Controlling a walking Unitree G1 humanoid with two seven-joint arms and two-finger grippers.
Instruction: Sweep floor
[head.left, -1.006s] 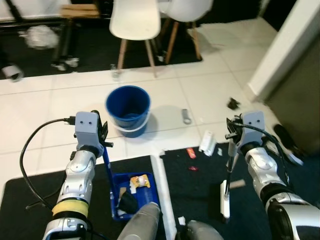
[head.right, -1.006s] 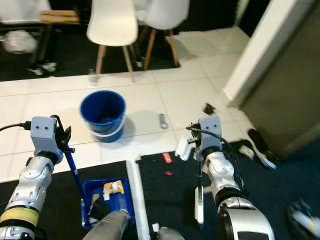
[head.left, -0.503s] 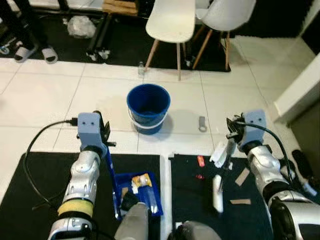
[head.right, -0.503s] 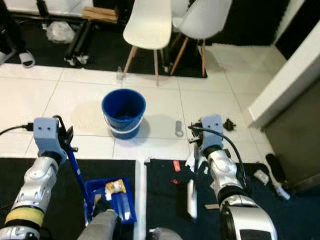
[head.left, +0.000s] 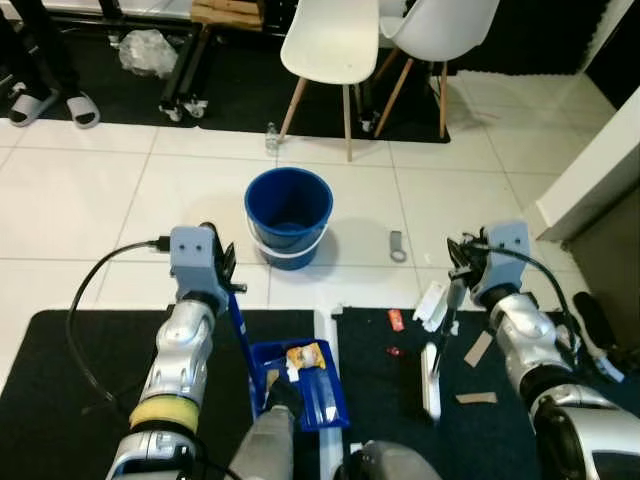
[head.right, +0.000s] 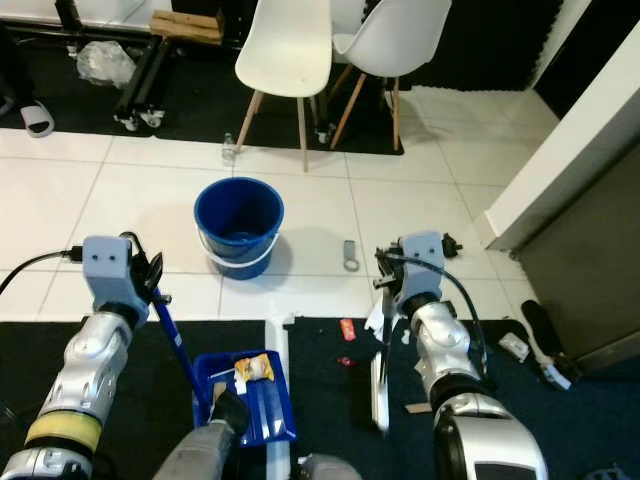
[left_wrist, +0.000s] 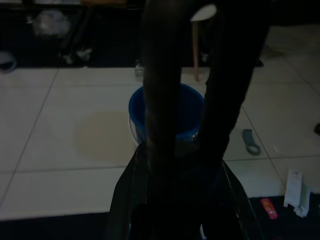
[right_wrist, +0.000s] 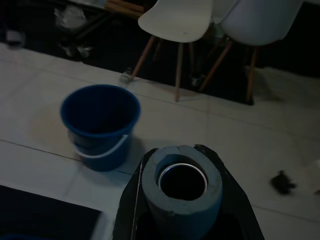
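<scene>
Left hand (head.left: 222, 272) is clamped on the blue handle (head.left: 240, 335) of a dustpan (head.left: 318, 400), held upright-ish w/ the pan resting on the black mat (head.left: 70, 360) just in front of the robot; yellow wrapper (head.left: 303, 355) and white scraps are seen inside the pan, plus a dark lump at its near corner. Right hand (head.left: 462, 282) is closed round the grey broom handle (right_wrist: 181, 185), seen end-on in the right wrist view as a hollow tube; the stick slants down to a white broom head (head.left: 431, 378) lying on the right-hand black mat (head.left: 390, 400). Blue bucket (head.left: 288, 216) w/ white bail stands on white floor tiles (head.left: 80, 210), ahead of and between the two arms, well apart from both. Litter near the right arm: red scraps (head.left: 395, 320) on the mat edge, white crumpled piece (head.left: 432, 303) just beside the broom stick, tan strips (head.left: 477, 349) on the mat, grey metal item (head.left: 397, 245) on the tile right of the bucket. Two white chairs (head.left: 330, 45) w/ wood legs are at the far side; a small clear bottle (head.left: 270, 137) beside a chair leg. A person's feet in sandals (head.left: 45, 102) are seen far left. Left wrist view is dark: fingers (left_wrist: 160, 100) in front of the bucket.
</scene>
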